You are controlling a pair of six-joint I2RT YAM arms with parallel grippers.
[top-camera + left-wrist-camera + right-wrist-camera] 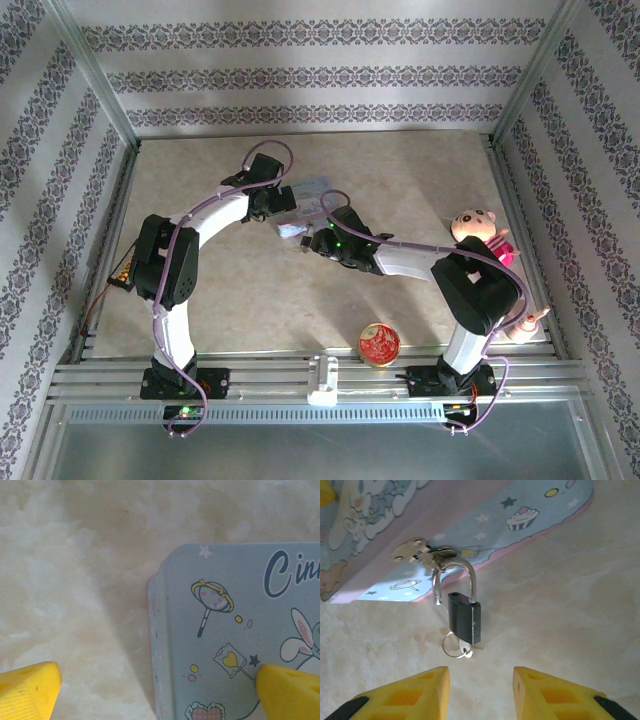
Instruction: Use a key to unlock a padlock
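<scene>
Overhead, both my arms meet mid-desk at the pastel tin; a red tin and a doll lie well apart.

Left wrist: my left jaws gape wide and empty, straddling the tin's corner, one finger over the lid.

Right wrist: the padlock hangs from the tin's hasp, with the key seemingly in its base, straight ahead of my right jaws, which are open and empty. One shackle leg looks free of the body. To finish well, I should approach level, pinch the key squarely and turn gently while the left steadies the tin.
</scene>
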